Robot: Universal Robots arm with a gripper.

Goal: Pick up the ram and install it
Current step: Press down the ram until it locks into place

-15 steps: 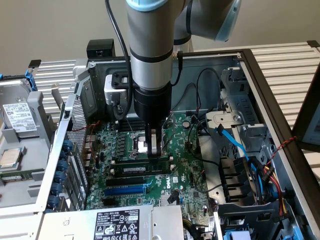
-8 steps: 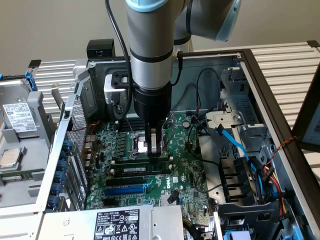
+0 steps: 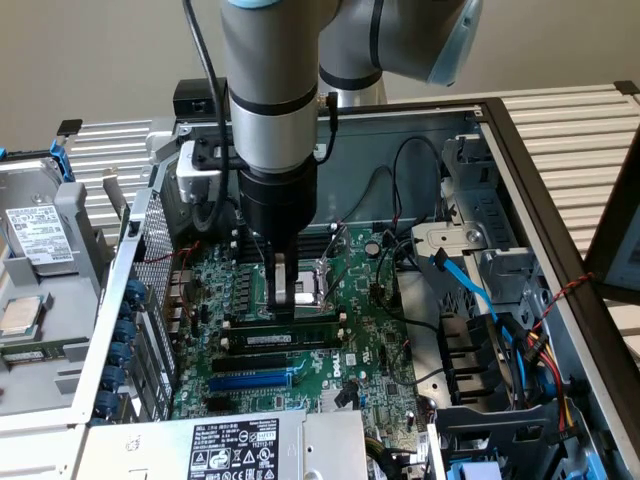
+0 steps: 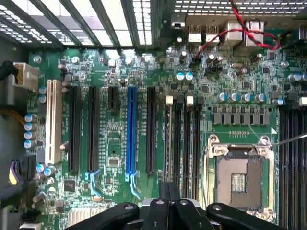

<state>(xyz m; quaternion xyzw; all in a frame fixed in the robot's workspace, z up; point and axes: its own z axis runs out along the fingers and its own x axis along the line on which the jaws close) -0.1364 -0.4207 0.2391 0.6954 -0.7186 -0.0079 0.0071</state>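
The ram (image 3: 287, 338), a long green stick with a white label strip, stands on edge in the black memory slot nearest the blue expansion slot (image 3: 250, 380). My gripper (image 3: 283, 312) hangs straight down over its middle, fingers shut together, tips at the stick's top edge; I cannot tell whether they touch it. In the wrist view the shut fingers (image 4: 169, 189) line up over the ram (image 4: 169, 139), seen edge-on as a thin line in the memory slot closest to the blue slot (image 4: 130, 129). Nothing is held between the fingers.
The bare CPU socket (image 4: 238, 179) lies just beyond the memory slots. Blue and black cables (image 3: 470, 290) and a drive cage crowd the exterior view's right. The power supply (image 3: 235, 450) fills the near edge. A removed drive tray (image 3: 35, 240) sits outside the case on the exterior view's left.
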